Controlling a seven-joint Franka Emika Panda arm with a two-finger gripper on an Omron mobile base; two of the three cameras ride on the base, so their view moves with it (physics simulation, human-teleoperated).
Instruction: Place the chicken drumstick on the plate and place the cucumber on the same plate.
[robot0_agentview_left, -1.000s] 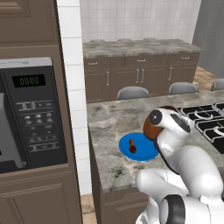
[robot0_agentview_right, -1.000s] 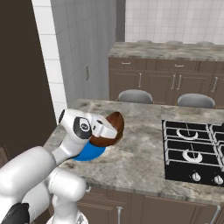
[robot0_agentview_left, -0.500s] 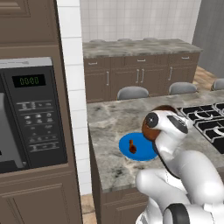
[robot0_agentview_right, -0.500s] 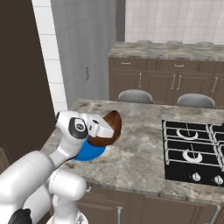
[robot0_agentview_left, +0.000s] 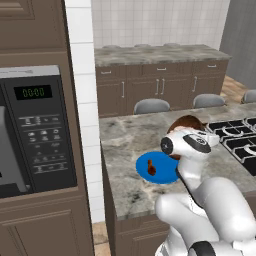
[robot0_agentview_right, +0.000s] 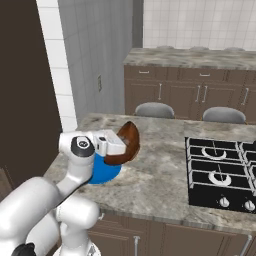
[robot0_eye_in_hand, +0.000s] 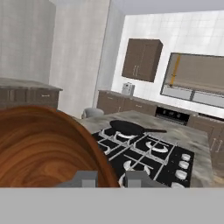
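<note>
Drumstick (robot0_agentview_left: 152, 168) lies on the blue plate (robot0_agentview_left: 142, 162), a small reddish-brown piece toward the middle, so that half of the job looks done. No cucumber can be made out on the plate or on the grey worktop (robot0_agentview_left: 130, 137) around it. Just beside the plate, the gripper (robot0_agentview_right: 126, 145) is clamped on the rim of a brown wooden bowl (robot0_agentview_right: 128, 146), which it holds tilted on edge above the worktop; in the hand view the bowl's (robot0_eye_in_hand: 48, 148) grained wall sits right against the grey fingertips (robot0_eye_in_hand: 135, 178). Beyond it lie the black stove (robot0_agentview_right: 220, 172) and a dark pan (robot0_eye_in_hand: 127, 127) on a burner.

Risk from here, as I judge it: the cucumber may be inside the tilted bowl, hidden, and could roll out past the plate or off the worktop edge if the tip is too steep. The bowl itself could also swing into the plate and knock the drumstick off, since the two are so close.
</note>
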